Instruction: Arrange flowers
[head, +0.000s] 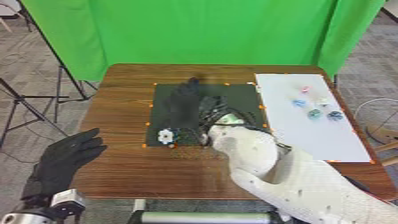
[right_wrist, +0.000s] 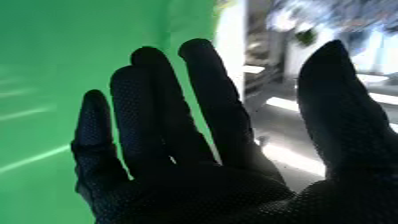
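Dark mat (head: 248, 90): a white flower (head: 166, 136) sits near its close left corner; maybe just a start.
White sheet (head: 311, 140): small flowers (head: 314, 114) wait there, likely left to do.
Right hand (right_wrist: 204, 195): over the mat, fingers straight, thumb wide, holding nothing.
Left hand (head: 67, 156): fingers straight, by the table's left edge.

A robotics lab, by the look of it: a green backdrop (head: 213, 30) hangs at twelve o'clock in the head view. Black tripod legs (head: 33, 106) stand at nine o'clock on grey carpet (head: 18, 172), and orange marks (head: 147, 124) edge the black mat (head: 240, 95) on the brown bench (head: 124, 175)
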